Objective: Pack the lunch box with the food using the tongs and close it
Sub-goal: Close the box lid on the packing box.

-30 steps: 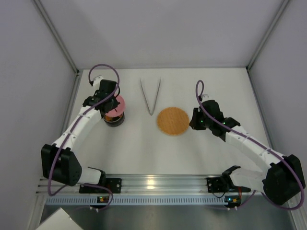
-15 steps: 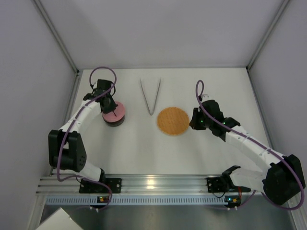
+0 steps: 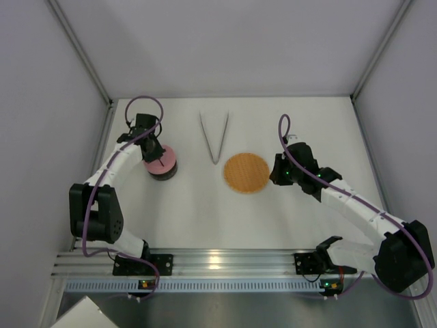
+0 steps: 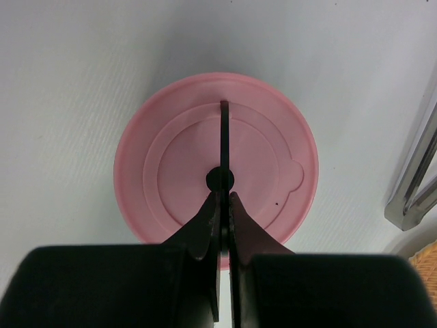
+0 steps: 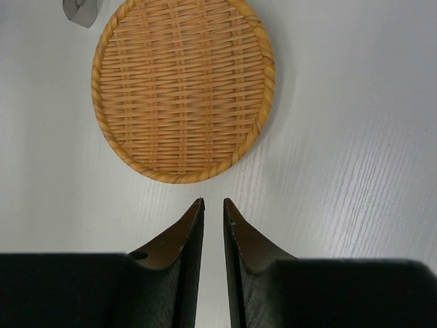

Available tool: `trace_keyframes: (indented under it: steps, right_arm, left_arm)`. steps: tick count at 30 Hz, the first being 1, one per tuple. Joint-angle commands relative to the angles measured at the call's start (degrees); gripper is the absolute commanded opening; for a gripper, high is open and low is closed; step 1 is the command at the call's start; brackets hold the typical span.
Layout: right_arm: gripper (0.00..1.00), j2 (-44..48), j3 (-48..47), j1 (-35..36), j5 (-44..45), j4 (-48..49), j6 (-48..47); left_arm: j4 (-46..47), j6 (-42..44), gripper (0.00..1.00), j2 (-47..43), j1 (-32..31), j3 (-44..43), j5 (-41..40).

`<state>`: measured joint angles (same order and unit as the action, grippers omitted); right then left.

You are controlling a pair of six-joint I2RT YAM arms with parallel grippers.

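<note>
Apparently closing: left claw (image 4: pixel 222 196) clamps lid handle (image 4: pixel 223 137), seating lid (image 4: pixel 171 171) onto lunch box (image 3: pixel 164 175); right claw (image 5: pixel 213 202) barely parted, empty, parked clear beside plate (image 5: pixel 183 89).

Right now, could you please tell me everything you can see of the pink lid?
The lid is a round, flat disc of matte pink plastic. It has a raised inner ring with a small tab on one side, and a thin black strip runs from that ring to a black spot at the centre. It lies level on the tin, on the left side of the table. The left end effector is shut over its centre, apparently pinching the strip.
</note>
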<state>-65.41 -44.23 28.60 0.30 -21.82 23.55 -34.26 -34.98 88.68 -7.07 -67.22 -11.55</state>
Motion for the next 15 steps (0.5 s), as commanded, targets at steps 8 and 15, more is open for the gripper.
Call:
trace_keyframes:
  steps: [8, 15]
  right_arm:
    - [0.17, -0.33, 0.11, 0.32, 0.06, 4.33, -0.70]
    - [0.17, -0.60, 0.11, 0.32, -0.03, 4.42, -0.61]
  left_arm:
    - [2.71, 0.27, 0.00, -0.01, 0.57, 2.27, 0.65]
    - [3.50, 0.62, 0.00, 0.79, 0.57, 3.41, 0.74]
